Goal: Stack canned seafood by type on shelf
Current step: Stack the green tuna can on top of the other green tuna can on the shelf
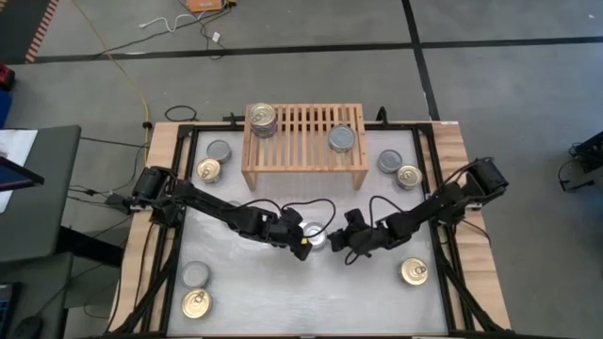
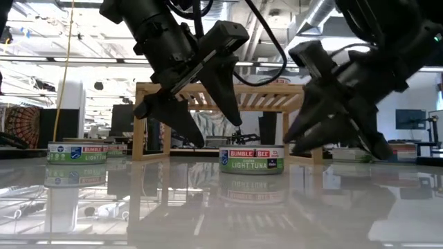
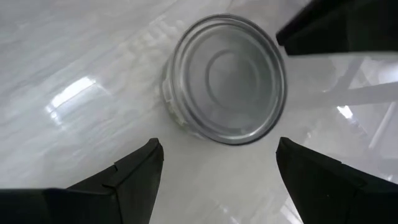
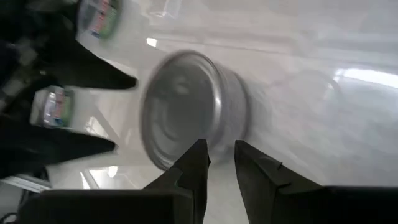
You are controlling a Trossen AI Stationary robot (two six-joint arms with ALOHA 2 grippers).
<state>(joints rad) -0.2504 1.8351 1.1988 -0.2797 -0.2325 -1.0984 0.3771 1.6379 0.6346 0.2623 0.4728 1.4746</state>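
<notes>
A silver-topped tuna can (image 1: 317, 236) stands upright on the table's middle, in front of the light-wood shelf (image 1: 303, 162). My left gripper (image 1: 301, 243) is open just left of the can, its fingers (image 3: 134, 168) short of the can (image 3: 227, 78) and touching nothing. My right gripper (image 1: 343, 245) comes from the right, slanting down, its fingers (image 4: 198, 158) only narrowly apart at the can's wall (image 4: 230, 106). On the shelf's slatted top rest a two-can stack (image 1: 262, 120) and a single silver can (image 1: 341, 138). My right gripper has its two fingertips (image 2: 293, 146) close against the side wall of the tuna can (image 2: 251, 159) that faces the table's right, slanting down from that side. I cannot tell whether they touch it. The can stands flat on the table.
Loose cans (image 1: 208, 170) stand left of the shelf (image 1: 219, 151), right of it (image 1: 389, 161) (image 1: 409, 176), at the near left (image 1: 195, 275) (image 1: 195, 303) and near right (image 1: 415, 272). Black cables loop in the air behind both grippers.
</notes>
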